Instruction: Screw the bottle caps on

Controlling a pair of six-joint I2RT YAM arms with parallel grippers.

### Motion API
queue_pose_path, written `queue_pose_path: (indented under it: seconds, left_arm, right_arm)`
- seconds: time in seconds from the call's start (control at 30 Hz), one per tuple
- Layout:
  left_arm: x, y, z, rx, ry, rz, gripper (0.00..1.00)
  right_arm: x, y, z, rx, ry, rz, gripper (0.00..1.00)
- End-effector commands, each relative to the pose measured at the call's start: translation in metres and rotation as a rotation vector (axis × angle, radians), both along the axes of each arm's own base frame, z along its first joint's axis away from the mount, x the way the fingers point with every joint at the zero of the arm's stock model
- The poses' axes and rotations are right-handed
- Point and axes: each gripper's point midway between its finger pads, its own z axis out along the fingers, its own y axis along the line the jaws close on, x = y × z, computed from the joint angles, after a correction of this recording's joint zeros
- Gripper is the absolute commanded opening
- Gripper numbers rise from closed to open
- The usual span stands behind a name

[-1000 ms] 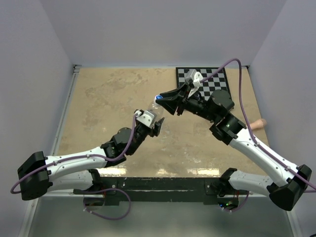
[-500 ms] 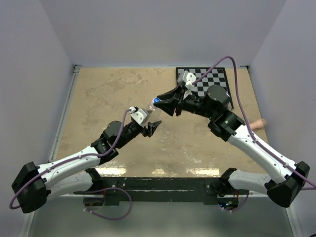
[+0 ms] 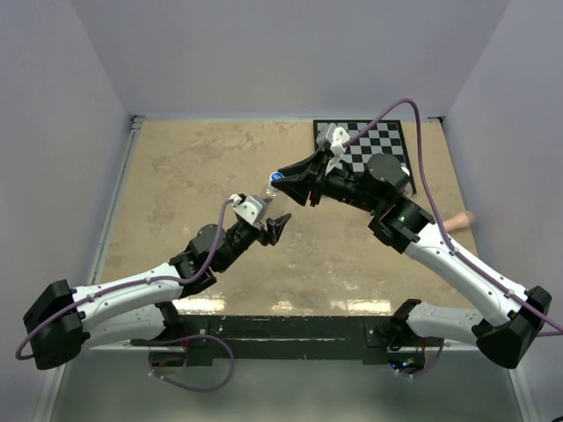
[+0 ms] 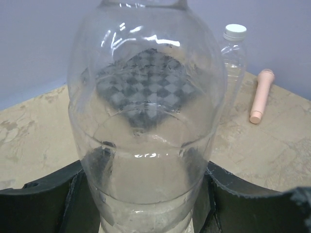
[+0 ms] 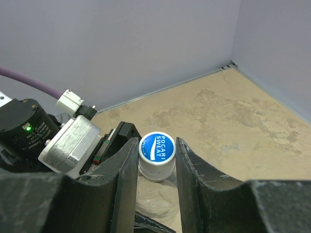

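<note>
The short clear bottle [image 3: 271,200] is held up off the table, tilted, its base gripped between the jaws of my left gripper [image 3: 266,220]. In the left wrist view the bottle [image 4: 146,121] fills the frame between the black fingers [image 4: 48,196]. The blue cap [image 5: 156,147] sits on its neck. My right gripper [image 5: 156,156] is closed around that cap, one finger on each side; the cap also shows in the top view [image 3: 276,177]. A second clear bottle [image 4: 233,58] stands behind, with the white cap [image 4: 235,31] on it.
A pinkish stick [image 4: 261,95] lies on the table near the right wall, also in the top view [image 3: 458,221]. A checkerboard [image 3: 378,145] lies at the back right, partly under my right arm. Walls close the table on three sides.
My right wrist has shifted slightly while staying on the cap. My left arm has shifted a little, moving the bottle slightly left.
</note>
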Motion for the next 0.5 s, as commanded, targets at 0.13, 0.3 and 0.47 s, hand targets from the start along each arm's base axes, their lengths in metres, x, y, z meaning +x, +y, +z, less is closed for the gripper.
queue_pose_path:
  seconds: [0.13, 0.3, 0.47]
  left_arm:
    - [0.011, 0.021, 0.087, -0.263, -0.140, 0.155, 0.00]
    - [0.010, 0.019, 0.074, -0.242, -0.103, 0.142, 0.00]
    - [0.004, 0.025, 0.049, -0.184, -0.037, 0.117, 0.00]
  right_arm:
    - [-0.007, 0.002, -0.057, -0.128, 0.159, -0.010, 0.14]
    - [-0.017, 0.000, -0.041, -0.100, 0.118, 0.026, 0.50]
    - [-0.034, -0.011, -0.001, -0.050, 0.023, 0.065, 0.66]
